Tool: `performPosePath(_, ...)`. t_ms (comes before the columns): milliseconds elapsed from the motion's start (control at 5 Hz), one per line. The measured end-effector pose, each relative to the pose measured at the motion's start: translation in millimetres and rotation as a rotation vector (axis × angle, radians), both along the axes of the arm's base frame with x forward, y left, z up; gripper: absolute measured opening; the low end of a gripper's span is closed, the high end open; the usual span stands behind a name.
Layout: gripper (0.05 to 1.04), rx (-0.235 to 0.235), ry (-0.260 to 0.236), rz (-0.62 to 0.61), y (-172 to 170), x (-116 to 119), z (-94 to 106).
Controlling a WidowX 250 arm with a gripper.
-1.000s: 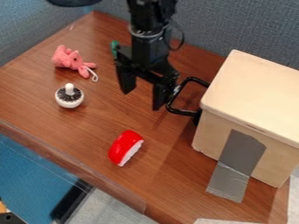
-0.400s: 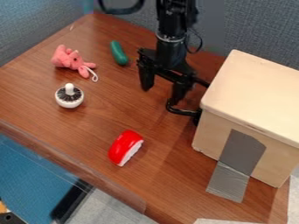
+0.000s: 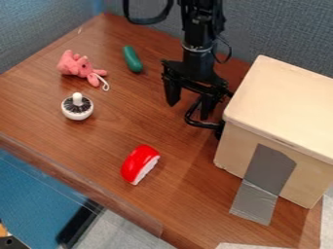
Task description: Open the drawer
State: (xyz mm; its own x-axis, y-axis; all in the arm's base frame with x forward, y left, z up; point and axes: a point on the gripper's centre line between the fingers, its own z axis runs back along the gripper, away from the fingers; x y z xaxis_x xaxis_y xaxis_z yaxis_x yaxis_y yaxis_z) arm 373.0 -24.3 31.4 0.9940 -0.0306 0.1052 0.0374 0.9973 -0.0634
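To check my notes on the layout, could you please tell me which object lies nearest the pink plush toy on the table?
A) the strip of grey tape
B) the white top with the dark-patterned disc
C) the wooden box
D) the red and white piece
B: the white top sits just beside the pink plush toy, with the other three options much farther off across the table.

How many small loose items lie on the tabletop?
4: pink plush at upper left, green item right of it, white knobbed item below the plush, red-and-white item toward the front edge. The box could hide more.
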Motion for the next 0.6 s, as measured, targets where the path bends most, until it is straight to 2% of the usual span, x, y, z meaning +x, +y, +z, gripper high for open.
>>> performPosePath(400,0.365,0.037,0.002,0.020,14,0,-1.0)
performPosePath(600,0.170,0.049,-0.001,0.045,28,-4,-0.4)
